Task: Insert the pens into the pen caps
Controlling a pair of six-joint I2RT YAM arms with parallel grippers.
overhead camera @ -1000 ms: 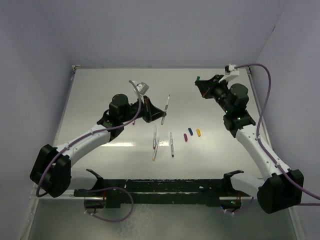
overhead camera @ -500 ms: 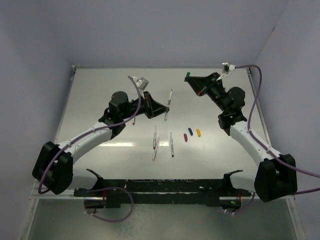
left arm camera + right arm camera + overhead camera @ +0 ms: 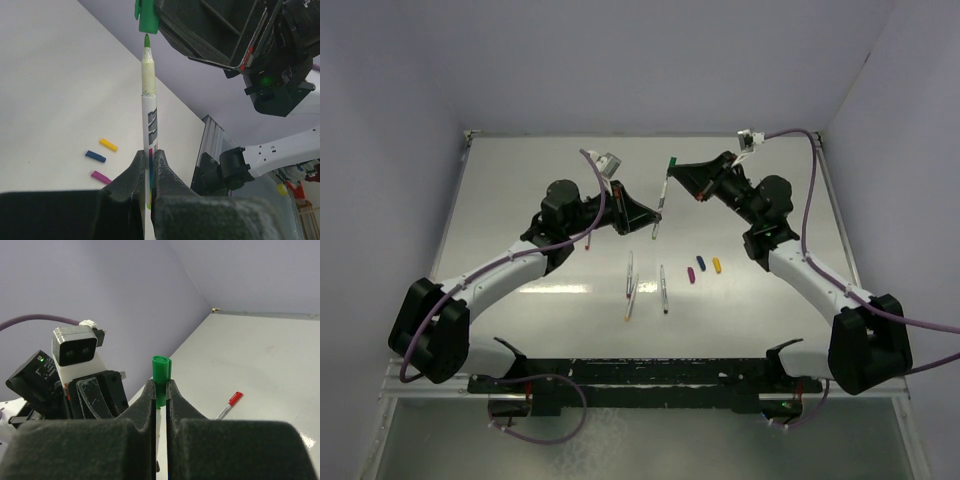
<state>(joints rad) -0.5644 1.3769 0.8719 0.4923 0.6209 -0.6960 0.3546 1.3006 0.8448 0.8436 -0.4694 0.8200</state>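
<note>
My left gripper [image 3: 651, 216] [image 3: 150, 160] is shut on a silvery-grey pen [image 3: 662, 200] [image 3: 149, 115] and holds it above the table, green tip [image 3: 147, 41] pointing up and away. My right gripper [image 3: 677, 171] [image 3: 160, 390] is shut on the green cap [image 3: 671, 161] [image 3: 148, 17] [image 3: 161, 372]. The cap's open end sits just over the pen's tip, in line with it, with a tiny gap. Three more pens [image 3: 630, 272] [image 3: 632, 298] [image 3: 663, 289] lie mid-table. The purple cap [image 3: 692, 275] [image 3: 101, 177], blue cap [image 3: 700, 263] [image 3: 95, 156] and yellow cap [image 3: 717, 265] [image 3: 108, 145] lie to their right.
A pen with a red cap on it [image 3: 229, 405] lies on the table, seen in the right wrist view. The two grippers meet over the table's far middle, with the left wrist camera [image 3: 75, 351] close to the right gripper. A black rail [image 3: 640, 375] runs along the near edge.
My right gripper has swung left with the green cap until it is over the pen's tip. My left gripper has moved slightly right, raising the pen toward the cap.
</note>
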